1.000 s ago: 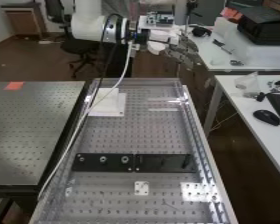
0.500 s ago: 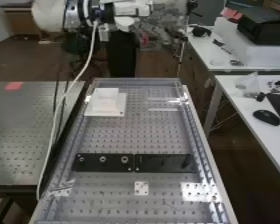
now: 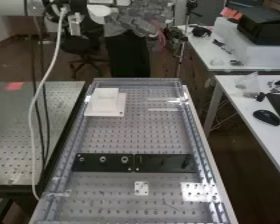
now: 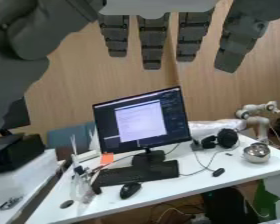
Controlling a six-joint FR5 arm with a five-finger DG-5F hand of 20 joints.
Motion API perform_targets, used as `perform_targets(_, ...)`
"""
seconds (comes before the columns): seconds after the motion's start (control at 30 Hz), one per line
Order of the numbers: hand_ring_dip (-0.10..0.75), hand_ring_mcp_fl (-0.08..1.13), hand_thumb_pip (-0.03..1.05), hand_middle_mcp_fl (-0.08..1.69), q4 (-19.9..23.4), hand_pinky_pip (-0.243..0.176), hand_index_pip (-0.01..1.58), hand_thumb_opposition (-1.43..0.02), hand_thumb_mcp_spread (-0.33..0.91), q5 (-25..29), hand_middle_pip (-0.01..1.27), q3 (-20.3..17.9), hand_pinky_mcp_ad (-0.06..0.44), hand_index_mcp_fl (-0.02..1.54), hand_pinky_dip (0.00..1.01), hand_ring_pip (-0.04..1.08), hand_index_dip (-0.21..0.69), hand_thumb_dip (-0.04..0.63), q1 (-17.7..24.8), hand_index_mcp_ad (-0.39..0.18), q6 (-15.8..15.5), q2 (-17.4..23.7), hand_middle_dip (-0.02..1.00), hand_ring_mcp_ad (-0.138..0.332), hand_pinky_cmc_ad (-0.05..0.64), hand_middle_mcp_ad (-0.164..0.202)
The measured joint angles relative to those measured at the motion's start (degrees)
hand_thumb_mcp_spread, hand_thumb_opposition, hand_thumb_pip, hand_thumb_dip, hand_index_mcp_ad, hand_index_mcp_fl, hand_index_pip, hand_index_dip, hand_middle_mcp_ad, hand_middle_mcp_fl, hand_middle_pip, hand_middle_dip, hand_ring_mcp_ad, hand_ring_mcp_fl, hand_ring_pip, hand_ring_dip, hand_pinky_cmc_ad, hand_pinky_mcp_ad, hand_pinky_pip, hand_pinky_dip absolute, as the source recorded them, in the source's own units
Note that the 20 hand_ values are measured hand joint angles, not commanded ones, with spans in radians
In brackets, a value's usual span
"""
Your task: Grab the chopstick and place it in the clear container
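Observation:
In the high view the hand (image 3: 132,23) is up beyond the bench's far end, left of the white desks. The wrist view has the hand (image 4: 152,41) with its fingers spread and nearly straight and nothing between them. A see-through container (image 3: 246,83) stands on the right-hand desk in the high view. What looks like the same clear container (image 4: 82,187) is near the keyboard in the wrist view, well away from the fingers. I cannot pick out a chopstick with certainty.
On the perforated bench (image 3: 134,135) are a white block (image 3: 105,101) and a black plate (image 3: 132,162) with fittings. The desk (image 4: 170,192) holds a monitor (image 4: 142,122), a keyboard (image 4: 139,173), a mouse (image 4: 130,190) and a shiny metal bowl (image 4: 257,153). A printer-like black box (image 3: 264,25) stands at the upper right.
The arm and hand have swung to the left and somewhat up in the high view, and the arm's cable has shifted left with them. The bench and the things on it are unchanged.

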Motion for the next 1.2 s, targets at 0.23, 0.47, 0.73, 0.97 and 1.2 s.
perform_targets(0.23,-0.021,0.0,0.27,0.06,-1.35,-0.173,0.05,-0.66,0.13,-1.35,0.12,-0.22,0.311,0.01,0.2,0.06,0.0,0.0,-2.82,-0.089,-2.64,1.85,0.09,0.161,0.445,0.072)
perform_targets(0.47,-0.037,0.0,0.26,0.06,-1.72,-0.173,0.05,-0.68,0.14,0.83,0.12,0.17,0.311,0.01,0.19,0.06,-0.021,0.0,-4.06,-0.096,-4.1,1.79,0.08,0.168,0.454,0.07)
perform_targets(0.73,-0.037,0.0,0.26,0.05,3.8,-0.173,0.05,-0.68,0.14,4.38,0.12,-0.28,0.312,0.01,0.19,0.06,-0.028,0.0,-4.32,-0.087,-4.7,1.21,0.07,0.176,0.461,0.091)
perform_targets(0.97,-0.037,0.0,0.32,0.06,7.0,-0.173,0.05,-0.69,0.15,8.36,0.12,0.21,0.312,0.01,0.19,0.06,-0.026,0.0,-3.85,-0.087,-4.35,-0.65,0.07,0.175,0.459,0.093)
perform_targets(1.2,-0.037,0.0,0.4,0.05,6.73,-0.173,0.06,-0.71,0.09,11.8,0.13,3.79,0.311,0.02,0.21,0.06,-0.026,-0.009,-3.41,-0.087,-5.47,-2.51,0.07,0.175,0.457,0.093)
